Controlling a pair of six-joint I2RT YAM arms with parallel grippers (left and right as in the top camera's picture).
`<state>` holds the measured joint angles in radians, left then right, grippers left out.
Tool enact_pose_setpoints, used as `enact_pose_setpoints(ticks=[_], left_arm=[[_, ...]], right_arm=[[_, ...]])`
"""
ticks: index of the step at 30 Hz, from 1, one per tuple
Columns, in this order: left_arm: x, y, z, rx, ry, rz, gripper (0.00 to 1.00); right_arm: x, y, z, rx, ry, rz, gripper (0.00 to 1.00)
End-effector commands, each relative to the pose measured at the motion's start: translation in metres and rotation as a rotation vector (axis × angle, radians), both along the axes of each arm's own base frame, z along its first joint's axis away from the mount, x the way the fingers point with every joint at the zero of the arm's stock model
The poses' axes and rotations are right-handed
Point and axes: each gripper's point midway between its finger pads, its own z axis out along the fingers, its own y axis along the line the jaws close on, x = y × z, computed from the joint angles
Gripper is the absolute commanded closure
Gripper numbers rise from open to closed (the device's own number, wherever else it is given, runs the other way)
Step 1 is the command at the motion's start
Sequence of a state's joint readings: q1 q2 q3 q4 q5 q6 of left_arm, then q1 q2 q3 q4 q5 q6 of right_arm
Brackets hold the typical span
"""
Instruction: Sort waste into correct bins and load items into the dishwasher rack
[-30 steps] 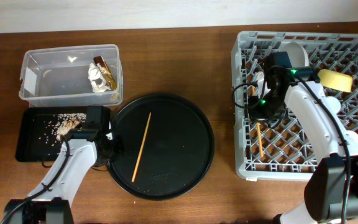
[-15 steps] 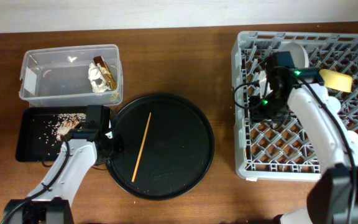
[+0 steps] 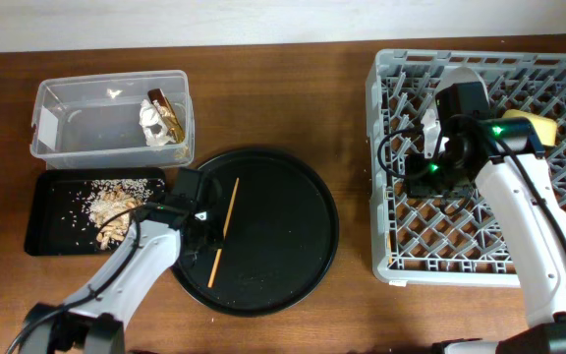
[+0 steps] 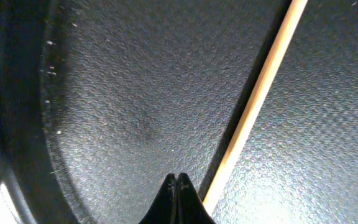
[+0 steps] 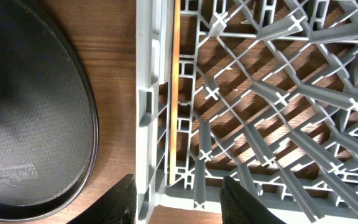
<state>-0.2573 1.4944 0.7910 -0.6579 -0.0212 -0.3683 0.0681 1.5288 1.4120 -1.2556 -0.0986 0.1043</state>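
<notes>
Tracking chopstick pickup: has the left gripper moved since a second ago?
Yes: the left gripper moved away from the rectangular black tray, toward the chopstick.

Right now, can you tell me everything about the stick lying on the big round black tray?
The chopstick is one thin, straight, pale wooden stick, plain and unbroken as far as shows. It lies flat and slanted on the left half of the round black tray, resting on its bumpy floor. The left hand, closed up tight, sits right beside the stick without gripping it. I cannot tell whether they touch.
</notes>
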Motion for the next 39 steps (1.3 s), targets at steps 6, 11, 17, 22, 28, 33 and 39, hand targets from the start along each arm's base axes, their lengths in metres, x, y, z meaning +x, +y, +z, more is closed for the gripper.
enact_pose_setpoints(ticks=[6, 11, 17, 22, 28, 33, 39], left_arm=[[-0.015, -0.030, -0.031, -0.031, 0.103, -0.045, 0.99], [-0.016, -0.118, -0.011, -0.425, 0.078, -0.256, 1.00], [-0.006, -0.150, 0.014, -0.624, -0.007, -0.392, 1.00], [0.002, -0.133, 0.016, -0.619, -0.010, -0.332, 1.00], [0.016, -0.063, 0.029, -0.594, -0.035, -0.139, 0.79], [0.010, 0.000, 0.036, -0.338, -0.067, -0.041, 0.49], [0.016, 0.039, 0.079, -0.164, -0.215, 0.026, 0.05]], right_arm=[[0.001, 0.002, 0.005, 0.004, -0.012, 0.000, 0.54], [0.001, 0.002, 0.005, 0.004, -0.011, 0.000, 0.55], [-0.001, 0.001, 0.005, 0.004, -0.004, 0.000, 0.55], [-0.001, 0.005, 0.005, 0.025, -0.003, 0.008, 0.55], [-0.002, 0.062, 0.016, 0.245, -0.034, 0.179, 0.46], [-0.007, 0.107, 0.003, 0.226, -0.008, 0.242, 0.46], [-0.024, 0.165, -0.057, 0.194, 0.119, 0.296, 0.46]])
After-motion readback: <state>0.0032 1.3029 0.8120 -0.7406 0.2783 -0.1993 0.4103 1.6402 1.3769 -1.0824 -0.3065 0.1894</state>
